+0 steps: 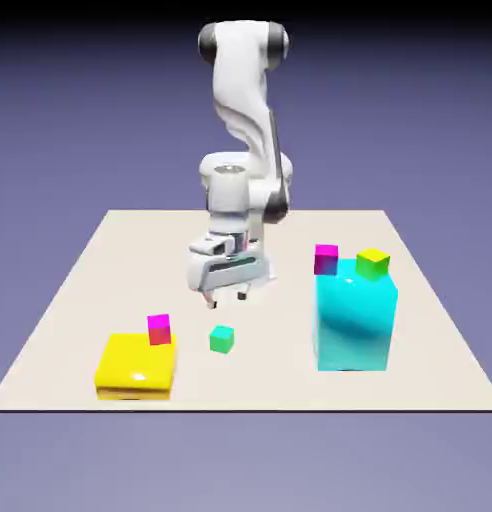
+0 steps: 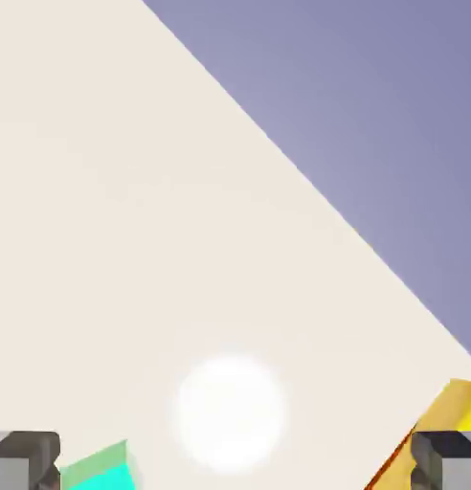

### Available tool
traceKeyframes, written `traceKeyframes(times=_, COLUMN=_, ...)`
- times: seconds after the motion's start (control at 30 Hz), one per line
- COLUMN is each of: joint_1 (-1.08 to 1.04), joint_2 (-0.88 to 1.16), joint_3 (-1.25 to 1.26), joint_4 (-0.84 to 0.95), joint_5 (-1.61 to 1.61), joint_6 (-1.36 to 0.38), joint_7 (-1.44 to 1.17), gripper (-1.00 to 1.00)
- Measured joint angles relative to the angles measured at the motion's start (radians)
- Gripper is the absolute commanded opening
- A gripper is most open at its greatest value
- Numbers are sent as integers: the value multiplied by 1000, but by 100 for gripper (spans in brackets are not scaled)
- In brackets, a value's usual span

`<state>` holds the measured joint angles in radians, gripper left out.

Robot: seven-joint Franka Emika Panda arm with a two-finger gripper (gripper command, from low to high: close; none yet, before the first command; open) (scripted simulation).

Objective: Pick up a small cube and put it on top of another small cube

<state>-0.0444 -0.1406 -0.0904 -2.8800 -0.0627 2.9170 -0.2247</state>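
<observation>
The gripper (image 1: 226, 296) hangs with fingers spread and empty, above the table (image 1: 80, 290). The small cube (image 1: 222, 340) sits at its six o'clock, seemingly untouched, near the yellow block (image 1: 136, 366).

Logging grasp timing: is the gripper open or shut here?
Open. In the hand view the fingertips sit far apart at the frame's corners, nothing between them; the green cube lies on the table, ungrasped.

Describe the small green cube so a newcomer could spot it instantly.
Start at the flat yellow block near the table's front edge, on the exterior view's left. Just to its right, alone on the bare tabletop below the claw, sits the emerald-green cube. The magenta cubes and the yellow-green cube all ride on big blocks; this one does not.
</observation>
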Motion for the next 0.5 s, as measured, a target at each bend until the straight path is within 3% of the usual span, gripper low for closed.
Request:
traceKeyframes(times=0.27, joint_1=-21, joint_2=126, joint_3=-27, joint_4=-21, joint_5=-18, joint_6=-35, joint_7=-284, gripper=0)
traceKeyframes(times=0.5, joint_1=-48, joint_2=380, joint_3=16, joint_4=25, joint_5=28, joint_6=172, joint_7=-314, gripper=0)
